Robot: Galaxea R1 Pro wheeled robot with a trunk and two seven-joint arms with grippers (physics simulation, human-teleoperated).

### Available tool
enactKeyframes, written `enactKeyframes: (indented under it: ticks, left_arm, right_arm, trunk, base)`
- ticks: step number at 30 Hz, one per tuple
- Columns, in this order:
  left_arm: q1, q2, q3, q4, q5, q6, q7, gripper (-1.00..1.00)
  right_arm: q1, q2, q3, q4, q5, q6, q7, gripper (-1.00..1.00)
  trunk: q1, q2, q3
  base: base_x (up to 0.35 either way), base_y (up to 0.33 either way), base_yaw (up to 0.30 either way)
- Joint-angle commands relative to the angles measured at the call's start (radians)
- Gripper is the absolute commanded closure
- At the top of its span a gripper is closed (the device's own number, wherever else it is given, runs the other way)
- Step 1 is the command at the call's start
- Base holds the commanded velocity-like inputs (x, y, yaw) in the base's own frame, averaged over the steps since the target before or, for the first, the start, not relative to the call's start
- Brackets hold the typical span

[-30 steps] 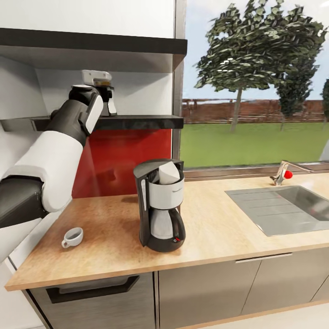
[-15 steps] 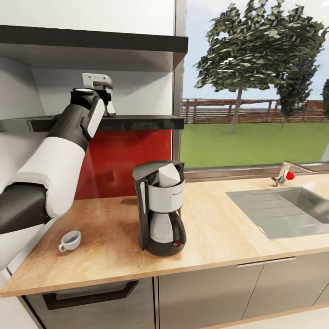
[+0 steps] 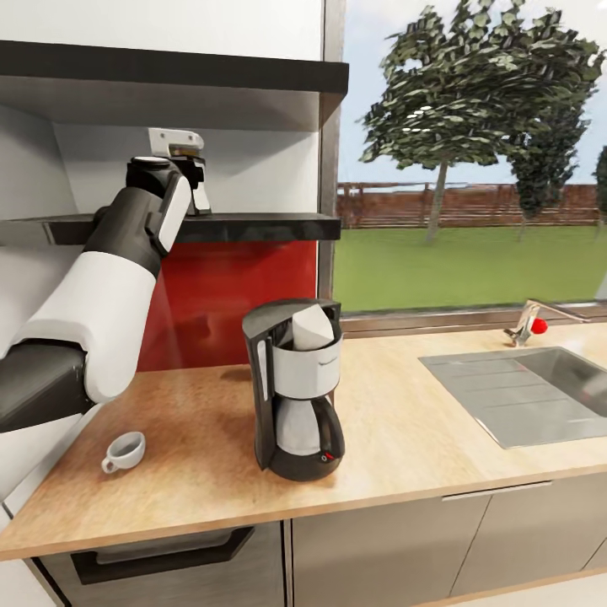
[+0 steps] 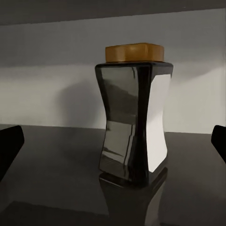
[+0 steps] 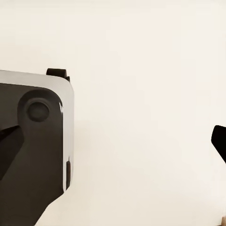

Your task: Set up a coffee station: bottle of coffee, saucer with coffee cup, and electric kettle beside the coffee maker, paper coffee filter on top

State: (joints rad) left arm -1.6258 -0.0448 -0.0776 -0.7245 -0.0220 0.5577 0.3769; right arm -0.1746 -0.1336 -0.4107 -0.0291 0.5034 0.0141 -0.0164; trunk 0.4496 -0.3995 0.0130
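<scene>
Kitchen shelf [image 3: 253,226]: coffee bottle [image 4: 133,113] upright, between open left claw [image 4: 113,146] fingers.

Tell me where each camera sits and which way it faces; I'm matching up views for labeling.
Head view: on the robot's head, looking down over the countertop, coffee maker, coffee cup and shelf; the left arm reaches to the shelf.
Left wrist view: near the left hand, facing the bottle of coffee; dark fingertips at both edges.
Right wrist view: near the right hand, facing a pale surface.
Shared: head and left wrist views both show the shelf.
</scene>
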Motion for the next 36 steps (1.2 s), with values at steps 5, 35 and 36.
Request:
enactKeyframes:
  ticks: [5,35,36]
  left_arm:
    - [0.0,0.003,-0.001,0.0,-0.004,0.008,0.003,-1.0]
    - [0.021,0.039,-0.002,0.004,0.004,0.008,-0.003,-1.0]
    - [0.021,0.039,-0.002,0.004,0.004,0.008,-0.003,-1.0]
  right_arm:
    - [0.0,-0.001,-0.008,0.001,0.01,0.001,-0.002,-1.0]
    - [0.006,-0.024,-0.007,0.004,0.012,0.001,-0.002,-1.0]
    - [0.006,-0.024,-0.007,0.004,0.012,0.001,-0.002,-1.0]
  trunk:
    - [0.0,-0.001,0.0]
    - [0.0,-0.001,0.0]
    - [0.0,-0.001,0.0]
  base:
    - [0.206,0.0,0.0]
    - [0.072,0.0,0.0]
    - [0.011,0.0,0.0]
